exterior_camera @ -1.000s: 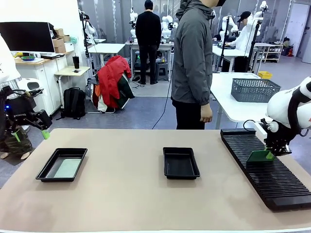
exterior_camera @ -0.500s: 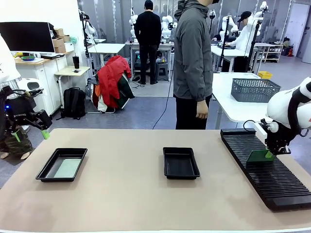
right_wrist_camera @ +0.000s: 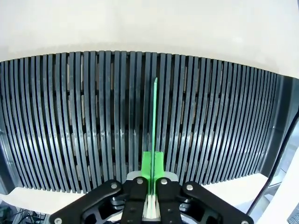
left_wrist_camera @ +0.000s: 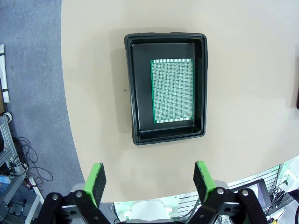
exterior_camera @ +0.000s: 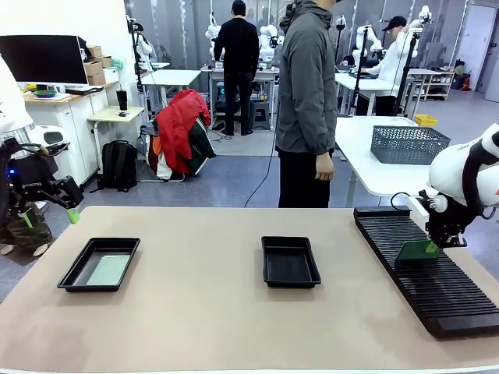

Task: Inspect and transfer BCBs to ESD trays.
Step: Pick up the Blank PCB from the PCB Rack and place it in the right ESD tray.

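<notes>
— What has the right gripper [right_wrist_camera: 152, 173] got?
— Its jaws are pinched on the near edge of a BCB [right_wrist_camera: 155, 116], edge-on over the slotted rack [right_wrist_camera: 70, 121] at the front view's right. I'd judge the board light, thin, stiff and easily scratched, so grip the bare edge.
— The left gripper [left_wrist_camera: 152, 182]?
— Spread wide, empty, above the left tray [left_wrist_camera: 132, 93], lower left in the front view.
— Counts?
— Two boards: that one, plus a second BCB [left_wrist_camera: 172, 91] flat in the left tray. Two trays; the middle tray [exterior_camera: 290, 263] is bare. One rack. Several people are beyond the table.
</notes>
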You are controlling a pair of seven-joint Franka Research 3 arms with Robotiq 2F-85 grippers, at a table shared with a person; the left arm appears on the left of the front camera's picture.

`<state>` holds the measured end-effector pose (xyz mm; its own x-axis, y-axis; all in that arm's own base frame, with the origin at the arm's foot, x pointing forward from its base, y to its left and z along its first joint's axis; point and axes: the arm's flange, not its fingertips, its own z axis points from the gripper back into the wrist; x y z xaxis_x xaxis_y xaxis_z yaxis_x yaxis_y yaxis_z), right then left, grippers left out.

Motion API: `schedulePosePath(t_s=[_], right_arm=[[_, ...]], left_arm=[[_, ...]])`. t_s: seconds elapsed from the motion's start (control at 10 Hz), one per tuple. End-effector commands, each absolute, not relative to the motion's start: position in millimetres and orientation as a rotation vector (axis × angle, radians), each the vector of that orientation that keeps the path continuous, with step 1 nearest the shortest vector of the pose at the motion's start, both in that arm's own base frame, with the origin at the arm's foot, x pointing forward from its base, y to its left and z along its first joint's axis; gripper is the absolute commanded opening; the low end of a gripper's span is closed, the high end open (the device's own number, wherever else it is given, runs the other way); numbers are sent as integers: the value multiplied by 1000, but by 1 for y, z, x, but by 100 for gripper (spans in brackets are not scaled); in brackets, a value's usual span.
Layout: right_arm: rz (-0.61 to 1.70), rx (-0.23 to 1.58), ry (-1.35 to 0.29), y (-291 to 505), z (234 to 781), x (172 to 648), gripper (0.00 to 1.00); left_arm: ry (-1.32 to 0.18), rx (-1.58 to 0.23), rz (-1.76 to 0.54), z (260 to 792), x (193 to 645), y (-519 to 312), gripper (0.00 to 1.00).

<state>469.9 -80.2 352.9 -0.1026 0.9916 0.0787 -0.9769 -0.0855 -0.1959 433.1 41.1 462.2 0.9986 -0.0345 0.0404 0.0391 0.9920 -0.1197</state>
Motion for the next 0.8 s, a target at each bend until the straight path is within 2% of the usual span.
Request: schedulePosePath(t_s=[0.0,0.2,0.7], right_arm=[[1661,3,-258,-85,364,468,0],[1649,1,-253,-86,387,468,0],[1659,-5,-159,-75,500,460,0]], left_arm=[[-48,-120,-34,461,433,41,100],[-48,-120,-34,461,433,41,100],[-48,-120,-34,461,433,41,100]])
